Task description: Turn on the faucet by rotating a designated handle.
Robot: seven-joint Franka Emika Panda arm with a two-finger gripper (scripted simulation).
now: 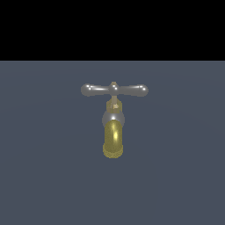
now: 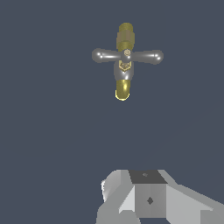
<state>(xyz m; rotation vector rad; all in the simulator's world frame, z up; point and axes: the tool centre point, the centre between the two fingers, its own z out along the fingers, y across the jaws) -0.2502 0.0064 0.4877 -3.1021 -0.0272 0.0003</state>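
Note:
The faucet [image 1: 113, 132] stands in the middle of the exterior view. Its brass-yellow curved spout comes toward the camera below a grey collar. The handle [image 1: 99, 90], a slim silver crossbar with rounded ends and a brass nub at its centre, lies level across the top. The wrist view shows the faucet [image 2: 124, 85] and handle [image 2: 144, 56] from some distance. My gripper [image 2: 148, 192] appears there only as a grey blocky body, well apart from the faucet and holding nothing. Its fingertips are not distinct. The exterior view does not show the gripper.
A flat dark grey-blue floor [image 1: 52, 176] surrounds the faucet. A black band fills the upper part of the exterior view.

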